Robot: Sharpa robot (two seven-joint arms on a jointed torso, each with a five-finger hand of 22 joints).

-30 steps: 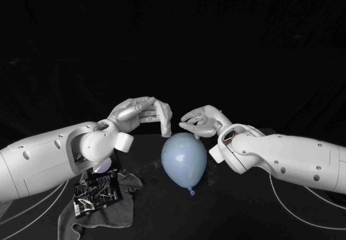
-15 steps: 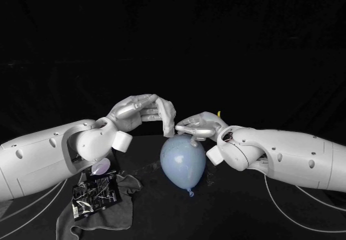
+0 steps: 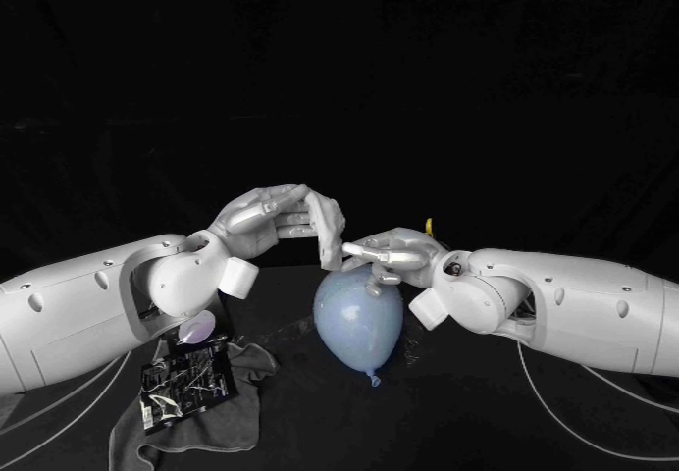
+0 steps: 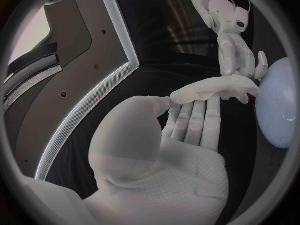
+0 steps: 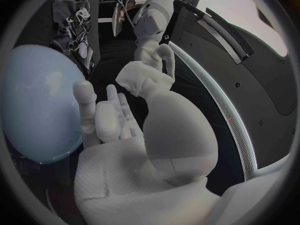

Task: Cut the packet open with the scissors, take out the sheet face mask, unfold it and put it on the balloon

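Balloon [image 3: 357,319] lay on counter [image 3: 467,417]. My right robot hand [image 3: 382,253] moved loose-fingered above balloon's far end, holding nothing. Left robot hand [image 3: 284,221] hung above that end, thumb to fingertips; couldn't tell whether it pinched anything. Packet [image 3: 184,381] lay left of balloon. Risk as I judged it: pressing down could roll or burst balloon.

I see a black tabletop [image 3: 467,412] running back into an unbroken black backdrop [image 3: 339,88], with no seam I can pick out between them. From the left wrist camera, a dark grey panel [image 4: 81,70] edged by a pale strip [image 4: 122,30] stands beside a bright, pale patch [image 4: 31,35].
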